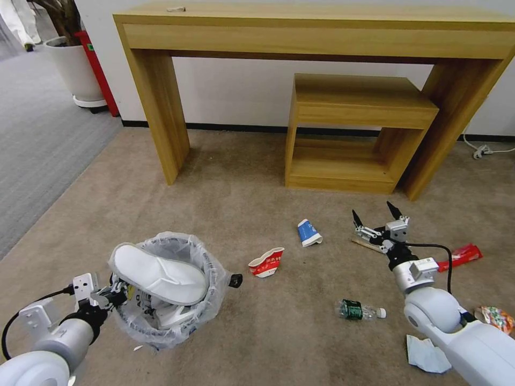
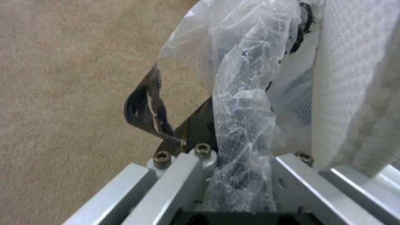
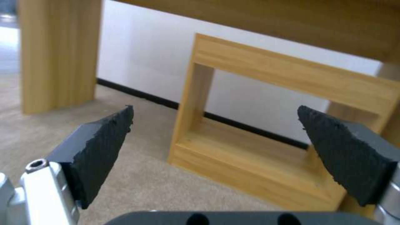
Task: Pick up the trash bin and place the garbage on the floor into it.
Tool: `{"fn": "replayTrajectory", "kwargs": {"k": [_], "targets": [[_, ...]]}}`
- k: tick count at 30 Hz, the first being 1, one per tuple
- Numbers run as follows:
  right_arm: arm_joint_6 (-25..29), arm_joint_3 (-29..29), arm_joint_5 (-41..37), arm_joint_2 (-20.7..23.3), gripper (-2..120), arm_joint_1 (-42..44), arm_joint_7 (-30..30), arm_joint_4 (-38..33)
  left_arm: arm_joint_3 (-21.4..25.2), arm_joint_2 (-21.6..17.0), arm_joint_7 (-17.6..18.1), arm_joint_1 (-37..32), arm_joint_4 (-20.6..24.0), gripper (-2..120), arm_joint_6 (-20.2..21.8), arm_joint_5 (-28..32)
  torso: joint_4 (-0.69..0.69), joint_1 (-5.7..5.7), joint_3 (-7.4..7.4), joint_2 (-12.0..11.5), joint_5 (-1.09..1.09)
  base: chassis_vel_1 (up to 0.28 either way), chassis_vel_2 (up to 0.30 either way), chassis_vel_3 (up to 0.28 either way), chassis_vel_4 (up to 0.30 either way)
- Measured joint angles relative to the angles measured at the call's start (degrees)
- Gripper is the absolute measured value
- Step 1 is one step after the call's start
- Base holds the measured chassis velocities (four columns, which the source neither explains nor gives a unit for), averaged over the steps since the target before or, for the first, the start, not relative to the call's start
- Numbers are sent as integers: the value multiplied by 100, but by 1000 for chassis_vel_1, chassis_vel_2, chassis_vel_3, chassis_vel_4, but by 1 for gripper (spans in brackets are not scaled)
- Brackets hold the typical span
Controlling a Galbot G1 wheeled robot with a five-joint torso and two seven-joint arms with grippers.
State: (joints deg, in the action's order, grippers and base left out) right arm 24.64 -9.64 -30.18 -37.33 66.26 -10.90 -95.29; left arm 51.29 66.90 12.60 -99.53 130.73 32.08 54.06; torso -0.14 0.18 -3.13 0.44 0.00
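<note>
**Bin in hand, litter collection under way**

Left tool (image 1: pixel 115 292) is clamped on the rim of the small round trash bin lined with crinkly clear plastic (image 1: pixel 166 289), which already holds white fabric slippers (image 1: pixel 161 276). Right tool (image 1: pixel 378 220) hangs spread wide and empty, right of the bin, above a wooden stick (image 1: pixel 365 245) on the beige carpet floor (image 1: pixel 225 209). Judged next: lower onto the stick.

Left claw (image 1: pixel 115 292) clamped low at left, right claw (image 1: pixel 378 217) spread wide, raised.
</note>
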Motion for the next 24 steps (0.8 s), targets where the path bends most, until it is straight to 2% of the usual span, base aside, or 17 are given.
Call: {"fn": "replayTrajectory", "kwargs": {"k": [7, 12, 13, 16, 21, 24], "targets": [[591, 21, 200, 493, 100, 173, 783, 410, -24, 92, -37, 16, -19, 1, -26, -64, -1, 0, 0, 0, 1, 0, 0, 0, 0], [1103, -40, 492, 882, 100, 397, 1515, 1002, -8, 153, -77, 32, -52, 1, -71, -85, 0, 0, 0, 0, 2, 0, 0, 0, 0], [1103, -40, 492, 882, 100, 397, 1515, 1002, -8, 153, -77, 32, -52, 1, -71, -85, 0, 0, 0, 0, 2, 0, 0, 0, 0], [1494, -265, 981, 1040, 100, 689, 2073, 1408, -21, 186, -93, 88, -110, 1, -89, -110, -2, 0, 0, 0, 0, 0, 0, 0, 0], [1808, -573, 1495, 1131, 100, 1056, 2389, 1727, -44, 208, -109, 153, -164, 1, -101, -121, 0, 0, 0, 0, 2, 0, 0, 0, 0], [2095, -815, 1943, 1078, 100, 1246, 2612, 2233, -79, 221, -137, 226, -242, 1, -120, -128, -2, 0, 0, 0, -3, 0, 0, 0, 0]]}}
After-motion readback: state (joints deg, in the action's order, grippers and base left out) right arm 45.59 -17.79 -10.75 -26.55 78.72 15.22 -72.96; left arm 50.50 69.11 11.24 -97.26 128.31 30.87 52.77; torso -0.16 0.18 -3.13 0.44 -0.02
